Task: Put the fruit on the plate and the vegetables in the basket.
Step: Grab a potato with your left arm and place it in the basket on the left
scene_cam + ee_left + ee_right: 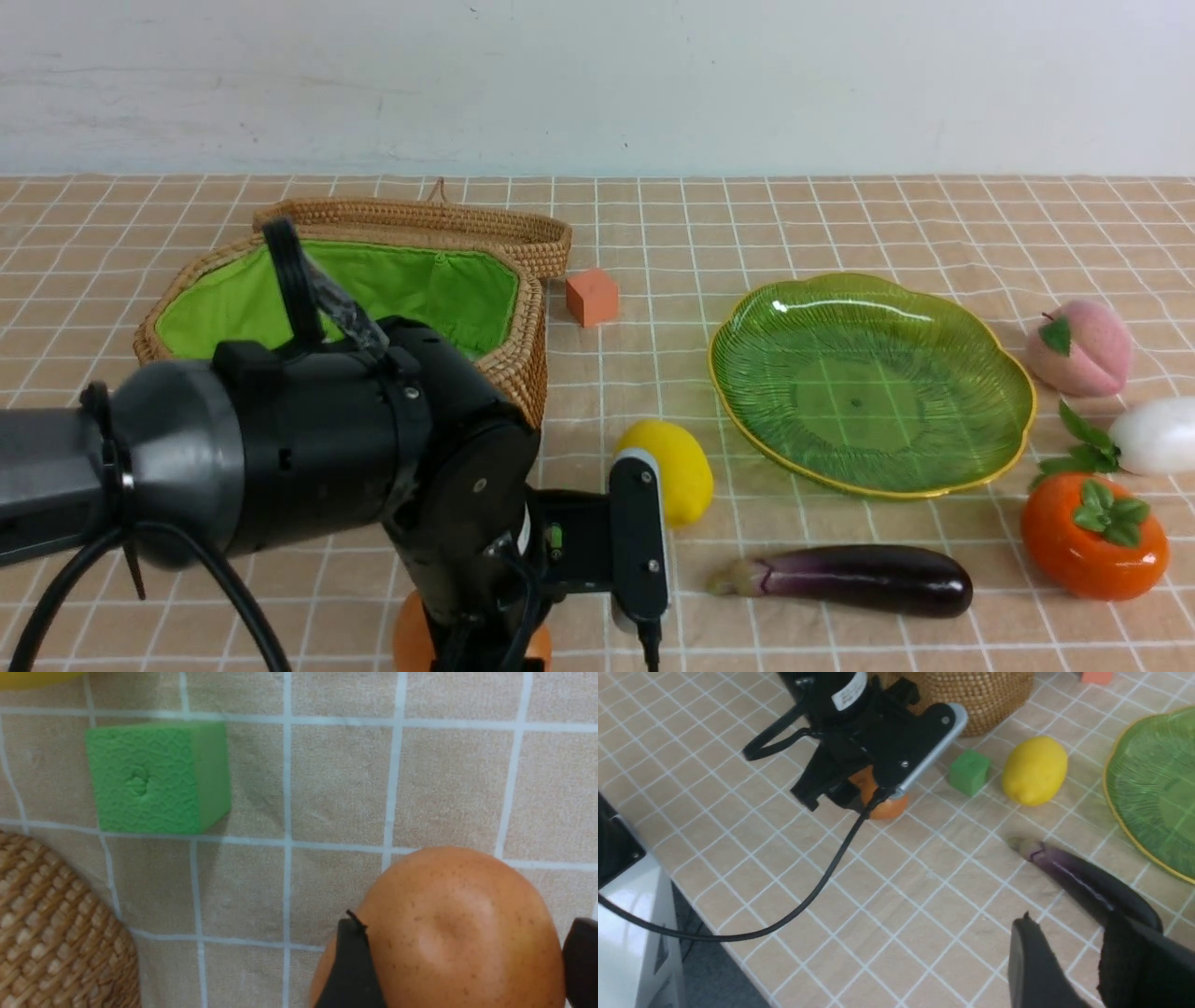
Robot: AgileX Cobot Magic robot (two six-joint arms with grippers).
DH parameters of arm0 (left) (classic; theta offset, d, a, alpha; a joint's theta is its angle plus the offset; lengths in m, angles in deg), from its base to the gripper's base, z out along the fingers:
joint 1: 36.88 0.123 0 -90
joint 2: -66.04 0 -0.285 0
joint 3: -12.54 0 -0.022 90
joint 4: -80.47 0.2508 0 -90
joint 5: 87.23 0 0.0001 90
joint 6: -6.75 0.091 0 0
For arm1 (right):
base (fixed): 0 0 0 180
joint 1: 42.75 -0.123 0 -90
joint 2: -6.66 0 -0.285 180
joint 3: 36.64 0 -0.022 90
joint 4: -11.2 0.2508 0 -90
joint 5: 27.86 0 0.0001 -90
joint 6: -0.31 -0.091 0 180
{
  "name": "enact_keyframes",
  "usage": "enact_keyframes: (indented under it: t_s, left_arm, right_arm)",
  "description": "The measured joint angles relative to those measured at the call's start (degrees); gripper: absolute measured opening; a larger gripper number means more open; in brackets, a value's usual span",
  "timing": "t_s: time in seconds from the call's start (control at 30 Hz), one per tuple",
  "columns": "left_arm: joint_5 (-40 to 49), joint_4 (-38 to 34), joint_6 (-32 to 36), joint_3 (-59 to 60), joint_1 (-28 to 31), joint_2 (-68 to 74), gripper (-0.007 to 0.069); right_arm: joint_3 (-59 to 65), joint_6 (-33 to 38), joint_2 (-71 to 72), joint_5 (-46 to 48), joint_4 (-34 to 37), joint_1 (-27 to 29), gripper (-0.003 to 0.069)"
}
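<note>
Closest to the front camera is the left arm (308, 448), its black wrist hiding the near wall of the basket (523, 336). The basket's green lining is open to view and its woven lid lies behind it. Under that wrist the left gripper (462, 952) stands wide, with one dark finger (350, 970) against each flank of the potato (462, 933), which sits on the checked cloth (653, 233) just in front of the basket. The green cube (156, 777) is near the potato, between it and the lemon (681, 467).

The eggplant (850, 579) lies flat near the front edge, its long axis running left to right, stem cap toward the lemon and rounded end toward the persimmon (1092, 534). The right gripper (1073, 926) hangs in front of the eggplant, out of the front camera's view, jaws narrowly apart with nothing between them.

The plate (1013, 373) sits right of centre. Beyond its right rim are the peach (1078, 347), the radish (1153, 434) with its leaves pointing toward the plate, and the persimmon with its cap up. The orange cube (591, 296) stands beside the basket.
</note>
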State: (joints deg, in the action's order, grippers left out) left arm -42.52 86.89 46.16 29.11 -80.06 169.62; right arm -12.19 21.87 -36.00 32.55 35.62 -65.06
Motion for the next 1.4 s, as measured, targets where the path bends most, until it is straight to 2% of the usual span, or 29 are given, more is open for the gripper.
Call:
enact_keyframes:
  t_s: [0.5, 0.57, 0.6, 0.67, 0.77, 1.2, 1.3, 1.4]
  left_arm:
    - [-1.4, -2.03, -0.2, -1.03, -0.06, 3.09, 0.0512]
    - [-1.4, -2.03, -0.2, -1.03, -0.06, 3.02, 0.0528]
    - [-1.53, -1.97, -0.2, -0.82, -0.06, 2.98, 0.0591]
    - [-0.99, -1.65, -0.25, -0.61, -0.06, 3.08, 0.0643]
    - [0.37, -1.17, -0.39, -0.49, -0.06, 3.0, 0.0666]
    - [-0.83, 0.75, -4.67, 1.33, -0.06, 3.45, 0.0653]
    - [-1.76, 0.75, -4.68, 1.33, -0.06, 4.76, 0.0641]
    - [-2.18, 0.93, -6.88, 1.33, -0.06, 5.52, 0.0595]
  right_arm:
    - [0.0, -0.65, 0.0, -0.8, -0.47, 0.0, 0.0234]
    - [0.0, -0.65, 0.0, -0.8, -0.47, 0.0, 0.0234]
    - [0.0, -0.65, 0.0, -0.8, -0.47, 0.0, 0.0234]
    - [0.0, -0.65, 0.0, -0.8, -0.47, 0.0, 0.0234]
    - [0.0, -0.65, 0.0, -0.8, -0.47, 0.0, 0.0234]
    - [0.0, -0.65, 0.0, -1.03, -0.47, 0.0, 0.0234]
    - [0.0, -0.65, 0.0, -1.03, -0.47, 0.0, 0.0234]
    - [0.0, -0.65, 0.0, -1.03, -0.47, 0.0, 0.0234]
